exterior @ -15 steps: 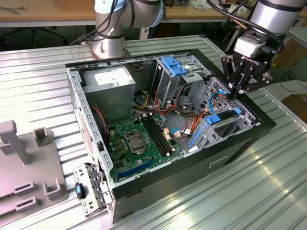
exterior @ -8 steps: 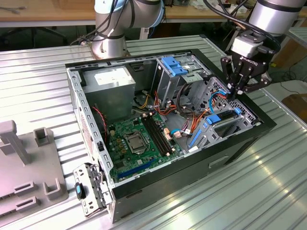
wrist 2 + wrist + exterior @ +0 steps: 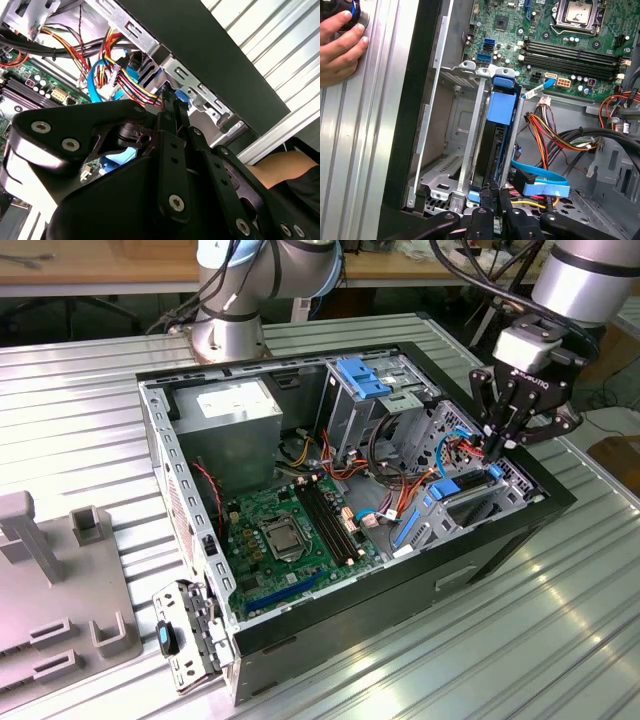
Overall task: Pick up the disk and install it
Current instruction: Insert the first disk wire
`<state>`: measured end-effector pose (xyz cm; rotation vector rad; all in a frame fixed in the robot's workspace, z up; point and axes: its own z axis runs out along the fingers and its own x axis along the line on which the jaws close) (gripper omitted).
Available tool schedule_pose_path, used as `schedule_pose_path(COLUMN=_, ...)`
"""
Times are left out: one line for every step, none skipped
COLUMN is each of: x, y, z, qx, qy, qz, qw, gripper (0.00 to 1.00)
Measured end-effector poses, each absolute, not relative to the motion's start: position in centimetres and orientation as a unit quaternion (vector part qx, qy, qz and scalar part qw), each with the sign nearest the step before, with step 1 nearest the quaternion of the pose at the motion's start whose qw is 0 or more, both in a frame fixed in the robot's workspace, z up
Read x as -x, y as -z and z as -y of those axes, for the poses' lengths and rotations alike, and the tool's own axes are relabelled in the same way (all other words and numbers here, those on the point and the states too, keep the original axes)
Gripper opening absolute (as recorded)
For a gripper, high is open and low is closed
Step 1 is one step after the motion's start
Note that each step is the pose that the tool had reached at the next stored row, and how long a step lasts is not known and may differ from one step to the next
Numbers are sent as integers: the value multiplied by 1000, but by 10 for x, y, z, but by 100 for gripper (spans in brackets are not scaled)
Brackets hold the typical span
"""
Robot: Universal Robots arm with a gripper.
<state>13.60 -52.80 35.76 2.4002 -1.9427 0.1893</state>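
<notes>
The disk [image 3: 496, 150] stands on edge in the metal drive cage [image 3: 450, 145] at the front corner of the open computer case [image 3: 330, 610]. It has a dark body between bright blue carrier rails, with a blue tab [image 3: 500, 106] at its far end. My gripper [image 3: 494, 196] reaches down into the cage from above. Its black fingers [image 3: 488, 207] are drawn together on the end of a power cable beside the disk. In the exterior view the gripper [image 3: 494, 448] is at the case's right side, just above the disk's blue carrier [image 3: 450, 487]. The second wrist view shows the fingertips [image 3: 172, 107] beside the blue rail [image 3: 186, 95].
Orange, yellow and red cable bundles [image 3: 545, 132] and a flat blue data cable [image 3: 540, 182] lie right beside the cage. The motherboard [image 3: 290, 530] and power supply [image 3: 235, 415] fill the case. A person's hand [image 3: 340, 45] rests on the ribbed table beside the case. Grey fixtures [image 3: 50, 590] stand at the exterior view's left.
</notes>
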Motion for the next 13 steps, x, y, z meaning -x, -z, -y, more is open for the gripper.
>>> schedule_pose_path(x=-136, y=-357, z=528, qx=-774, qy=-61, qz=629, qw=24, gripper=16)
schedule_pose_path(x=-135, y=-357, z=528, qx=-767, qy=-62, qz=638, qw=26, gripper=16)
schedule_pose_path(x=-135, y=-356, z=528, qx=-762, qy=-62, qz=644, qw=27, gripper=16)
schedule_pose_path(x=-134, y=-355, z=528, qx=-759, qy=-63, qz=647, qw=28, gripper=16)
schedule_pose_path(x=-133, y=-355, z=528, qx=-757, qy=-63, qz=649, qw=28, gripper=16)
schedule_pose_path(x=-132, y=-355, z=528, qx=-756, qy=-63, qz=651, qw=28, gripper=16)
schedule_pose_path(x=-131, y=-355, z=528, qx=-755, qy=-63, qz=652, qw=28, gripper=16)
schedule_pose_path(x=-130, y=-355, z=528, qx=-754, qy=-63, qz=653, qw=27, gripper=16)
schedule_pose_path(x=-129, y=-354, z=528, qx=-754, qy=-65, qz=654, qw=26, gripper=16)
schedule_pose_path(x=-129, y=-354, z=528, qx=-753, qy=-66, qz=654, qw=25, gripper=16)
schedule_pose_path(x=-128, y=-354, z=528, qx=-752, qy=-68, qz=655, qw=24, gripper=16)
schedule_pose_path(x=-128, y=-353, z=527, qx=-751, qy=-69, qz=656, qw=23, gripper=16)
schedule_pose_path(x=-128, y=-353, z=527, qx=-748, qy=-70, qz=659, qw=22, gripper=16)
